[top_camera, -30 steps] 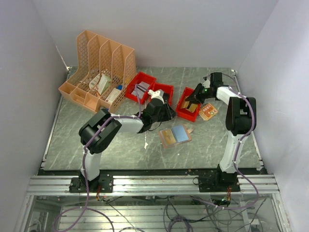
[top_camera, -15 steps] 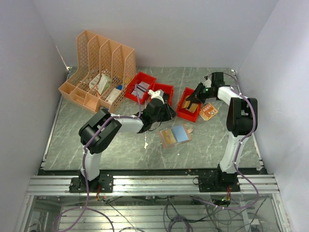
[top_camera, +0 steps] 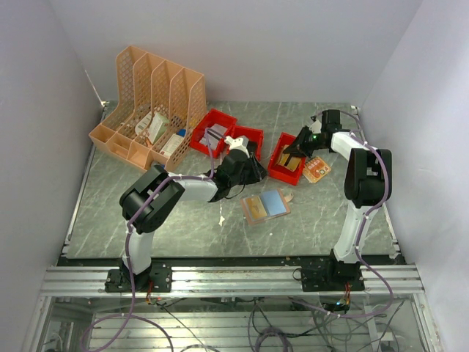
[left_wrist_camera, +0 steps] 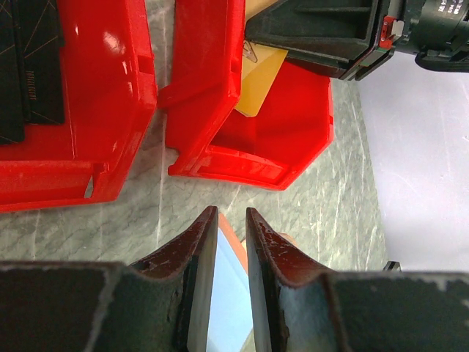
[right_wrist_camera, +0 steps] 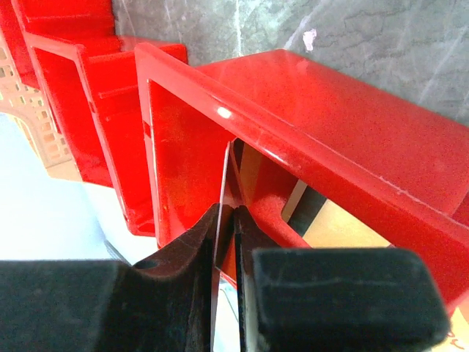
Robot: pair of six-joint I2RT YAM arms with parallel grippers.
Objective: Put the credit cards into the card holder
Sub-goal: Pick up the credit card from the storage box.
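A grey-green marbled tabletop (top_camera: 110, 213) is lying under soft, even light, and plain pale walls (top_camera: 293, 44) are closing it in on 3 sides. An aluminium rail frame (top_camera: 234, 279) is running along its near edge, with loose cables (top_camera: 256, 323) trailing below it.

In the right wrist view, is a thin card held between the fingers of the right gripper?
Yes, the right gripper pinches a thin card edge-on between its fingers, at the red bin.
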